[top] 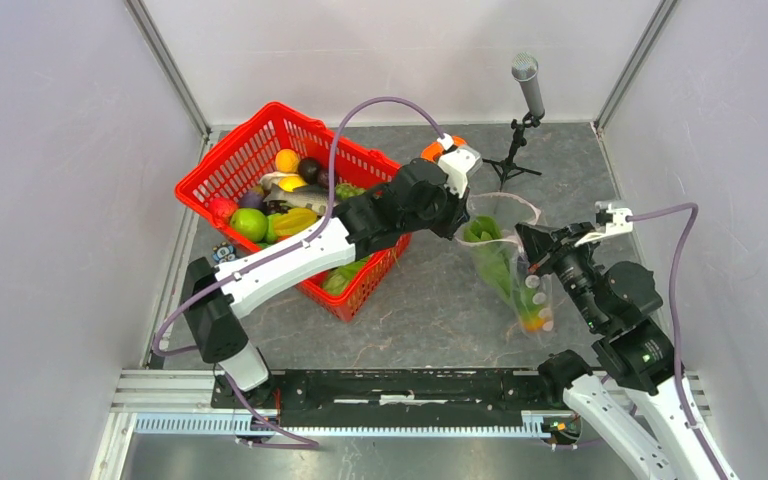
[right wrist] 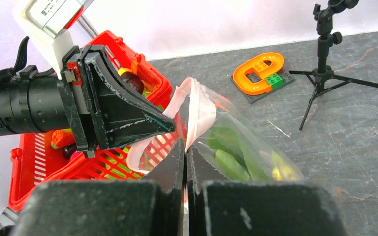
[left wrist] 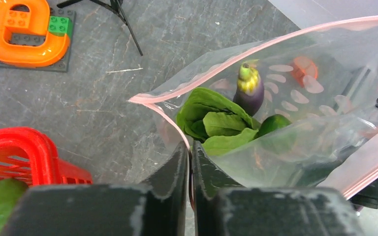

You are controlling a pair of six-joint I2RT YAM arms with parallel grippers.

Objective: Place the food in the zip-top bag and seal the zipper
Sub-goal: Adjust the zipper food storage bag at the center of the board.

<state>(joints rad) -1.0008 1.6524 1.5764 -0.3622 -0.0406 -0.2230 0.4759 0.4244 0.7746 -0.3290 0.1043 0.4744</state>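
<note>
Left wrist view: left gripper (left wrist: 190,162) pinches the zip-top bag's (left wrist: 295,123) zipper (left wrist: 256,46), right gripper (right wrist: 185,147) clamps it too, bag held up nearer the bench's (top: 430,300) right edge. An uneven pull may slip the zipper free, spilling the leafy vegetable (left wrist: 211,120).

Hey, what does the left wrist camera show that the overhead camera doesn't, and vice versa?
Only the left wrist view: a purple eggplant standing inside the zip-top bag, and the left gripper pinched on the pink zipper at the bag's mouth. Only the overhead view: the microphone head on its stand, and the fruit piled in the red basket. Both: the bag itself, the leafy green inside it, part of the basket, and the grey table.
</note>
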